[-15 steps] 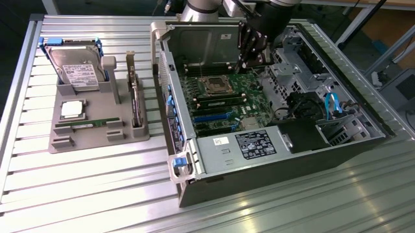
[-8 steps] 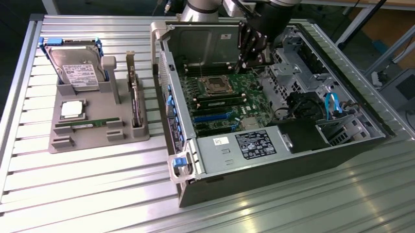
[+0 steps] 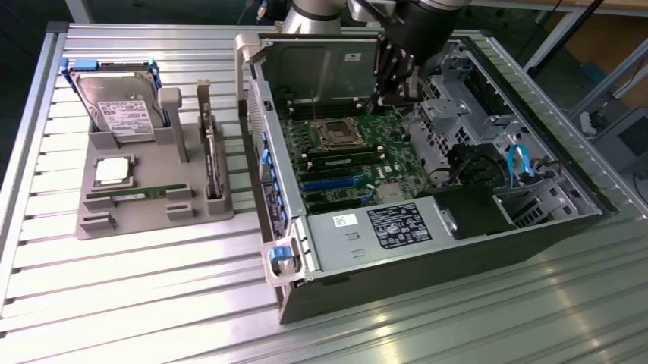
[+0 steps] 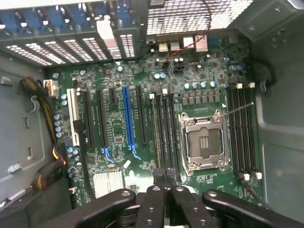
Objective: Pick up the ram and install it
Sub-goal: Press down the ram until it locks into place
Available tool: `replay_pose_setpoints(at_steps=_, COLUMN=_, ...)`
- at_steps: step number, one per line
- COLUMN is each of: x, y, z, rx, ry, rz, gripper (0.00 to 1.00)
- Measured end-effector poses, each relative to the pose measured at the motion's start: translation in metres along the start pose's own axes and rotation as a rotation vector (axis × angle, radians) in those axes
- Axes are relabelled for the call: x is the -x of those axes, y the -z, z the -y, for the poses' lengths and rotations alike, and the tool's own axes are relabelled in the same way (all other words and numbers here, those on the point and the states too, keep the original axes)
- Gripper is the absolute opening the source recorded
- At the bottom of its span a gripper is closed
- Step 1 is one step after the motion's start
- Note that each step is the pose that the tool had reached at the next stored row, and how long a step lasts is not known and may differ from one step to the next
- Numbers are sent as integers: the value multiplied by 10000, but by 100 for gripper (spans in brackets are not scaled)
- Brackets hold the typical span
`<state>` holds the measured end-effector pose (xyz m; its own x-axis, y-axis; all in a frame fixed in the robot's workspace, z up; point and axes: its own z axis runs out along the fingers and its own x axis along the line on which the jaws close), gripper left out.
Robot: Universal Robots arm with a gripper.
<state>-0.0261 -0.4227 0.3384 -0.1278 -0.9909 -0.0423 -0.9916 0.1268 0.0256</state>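
The ram, a thin green stick, lies flat in the grey holder on the table at the exterior view's left, well away from my gripper. My gripper hangs inside the open computer case, above the far end of the motherboard. In the wrist view its black fingers are pressed together with nothing between them, above the dark memory slots beside the empty processor socket. My gripper is shut.
The holder also carries a hard drive, a square silver processor and an upright expansion card. The case walls, a drive cage, the power supply and cables ring the board. A green strip sits by the socket.
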Motion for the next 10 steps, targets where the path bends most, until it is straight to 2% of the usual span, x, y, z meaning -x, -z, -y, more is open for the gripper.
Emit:
replay_pose_setpoints(at_steps=2, x=0, y=0, z=0, rx=-16, ry=-372, rz=10, gripper=10)
replay_pose_setpoints(at_steps=10, x=0, y=-3, z=0, rx=-108, ry=-2558, rz=66, gripper=10)
